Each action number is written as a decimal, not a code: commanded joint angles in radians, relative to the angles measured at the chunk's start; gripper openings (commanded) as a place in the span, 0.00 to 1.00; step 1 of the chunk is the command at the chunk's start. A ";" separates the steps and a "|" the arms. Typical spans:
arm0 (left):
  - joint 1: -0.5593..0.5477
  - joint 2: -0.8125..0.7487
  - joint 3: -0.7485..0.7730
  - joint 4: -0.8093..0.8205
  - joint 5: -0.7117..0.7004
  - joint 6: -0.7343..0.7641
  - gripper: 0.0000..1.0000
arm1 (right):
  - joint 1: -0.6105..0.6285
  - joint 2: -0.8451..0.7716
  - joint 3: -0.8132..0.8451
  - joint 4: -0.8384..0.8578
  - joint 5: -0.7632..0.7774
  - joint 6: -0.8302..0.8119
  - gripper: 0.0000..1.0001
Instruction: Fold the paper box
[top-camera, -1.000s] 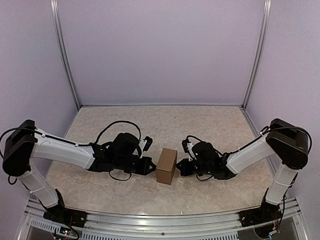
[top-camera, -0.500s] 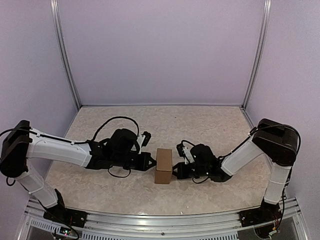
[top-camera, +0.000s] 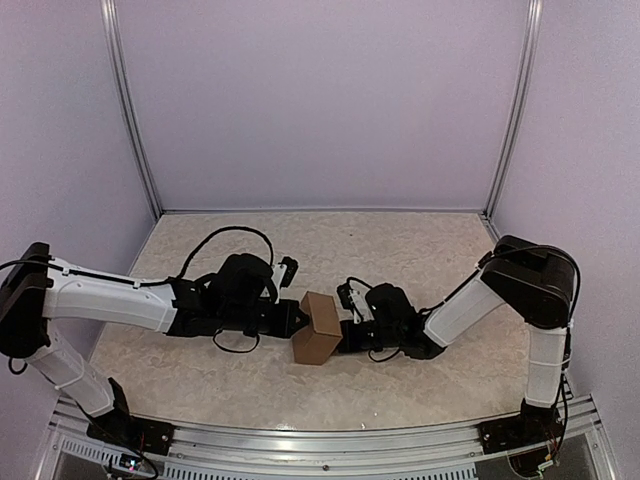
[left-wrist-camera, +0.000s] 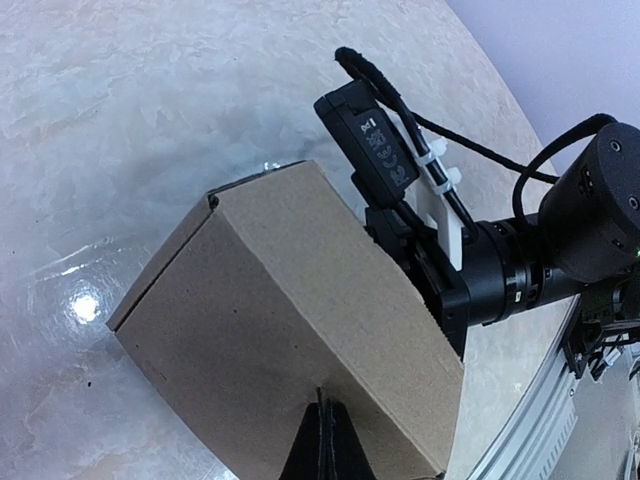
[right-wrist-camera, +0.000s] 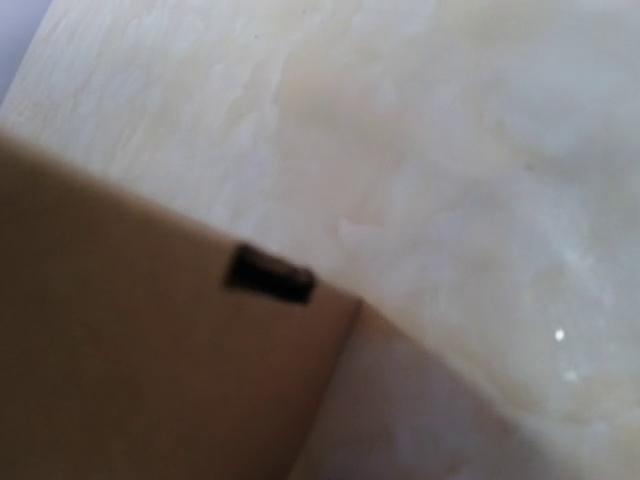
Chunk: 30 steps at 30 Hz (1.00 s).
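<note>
The paper box (top-camera: 318, 328) is a closed brown cardboard box, tilted up on one edge on the table between my two grippers. My left gripper (top-camera: 296, 320) is shut, its joined tips pressed against the box's left face. In the left wrist view those tips (left-wrist-camera: 322, 402) touch the box (left-wrist-camera: 290, 320) high up. My right gripper (top-camera: 346, 335) is against the box's right side, and its fingers are hidden behind the box (left-wrist-camera: 440, 285). In the right wrist view the blurred box (right-wrist-camera: 130, 360) fills the lower left, with a small dark slot (right-wrist-camera: 268, 273); no fingers show.
The marbled tabletop (top-camera: 400, 250) spreads behind and around the box. Purple walls and metal posts (top-camera: 135, 120) enclose it on three sides. A metal rail (top-camera: 320, 450) runs along the near edge by the arm bases.
The right gripper has moved left with the box between it and the left one. The box, upright before, now tilts up on one edge. The right arm has reached further left.
</note>
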 joint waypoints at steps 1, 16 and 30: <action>-0.025 -0.018 0.005 0.000 0.024 -0.003 0.00 | 0.018 0.026 0.030 -0.138 0.066 -0.054 0.00; -0.024 0.024 0.061 -0.019 0.044 0.013 0.00 | 0.014 -0.103 0.015 -0.461 0.390 -0.259 0.00; -0.024 0.080 0.098 -0.020 0.063 0.013 0.00 | 0.013 -0.201 0.016 -0.625 0.624 -0.370 0.00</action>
